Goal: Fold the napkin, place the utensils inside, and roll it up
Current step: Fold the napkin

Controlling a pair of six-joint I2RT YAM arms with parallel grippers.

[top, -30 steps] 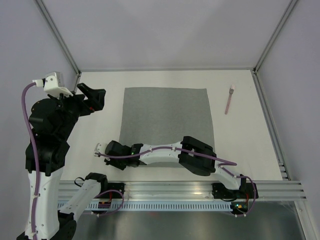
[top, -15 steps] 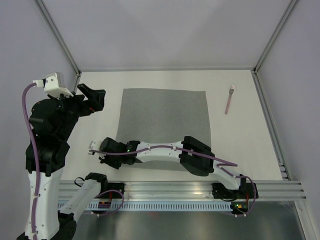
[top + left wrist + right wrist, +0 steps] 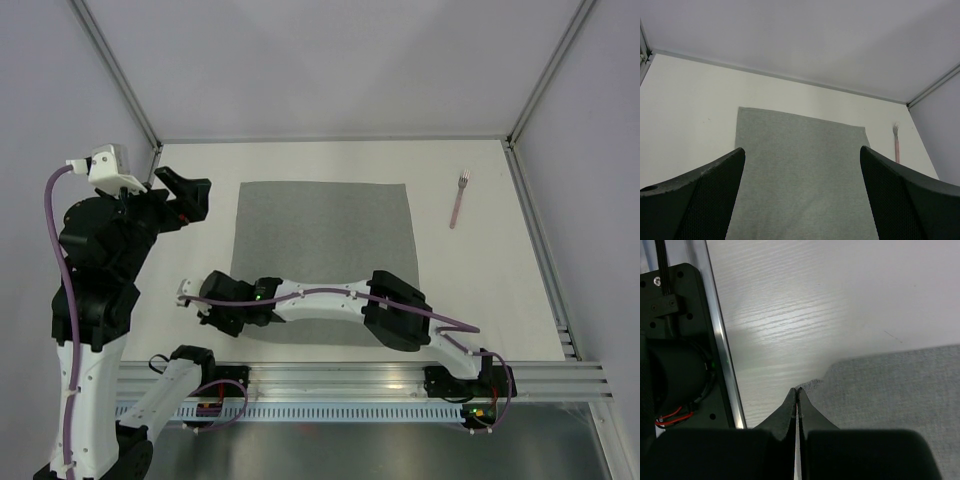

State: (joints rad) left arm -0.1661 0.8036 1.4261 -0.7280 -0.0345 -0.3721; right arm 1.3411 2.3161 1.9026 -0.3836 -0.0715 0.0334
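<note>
Top view: grey napkin (image 3: 325, 250) lies flat and unfolded on the white table (image 3: 500, 290), roughly centre, edges slightly skewed to the table edges. The fork (image 3: 457, 200), pinkish handle and pale tines, lies well apart from the cloth to the right, near the far right corner, tines pointing away from the arms. No other cutlery is seen. The right arm reaches low across the napkin's near edge to the near-left corner, with the right gripper (image 3: 210, 314) down at that corner; the corner itself is hidden under it. The left arm is raised at the left side, and the left gripper (image 3: 187, 195) is up off the table beside the napkin's far-left corner, touching nothing. Left wrist view: left gripper (image 3: 802, 150) is spread wide with nothing between its fingers (image 3: 705, 195). It looks down on the napkin (image 3: 800, 165), which is flat, with the fork (image 3: 896, 142) beyond its right edge near the wall. Right wrist view: right gripper (image 3: 796, 394) is clenched, fingers pressed together, pinching the frayed corner tip of the napkin (image 3: 890, 395). The rest of the cloth lies flat on the table (image 3: 815, 300) to the right, and the metal rail (image 3: 720, 345) runs along the left.
</note>
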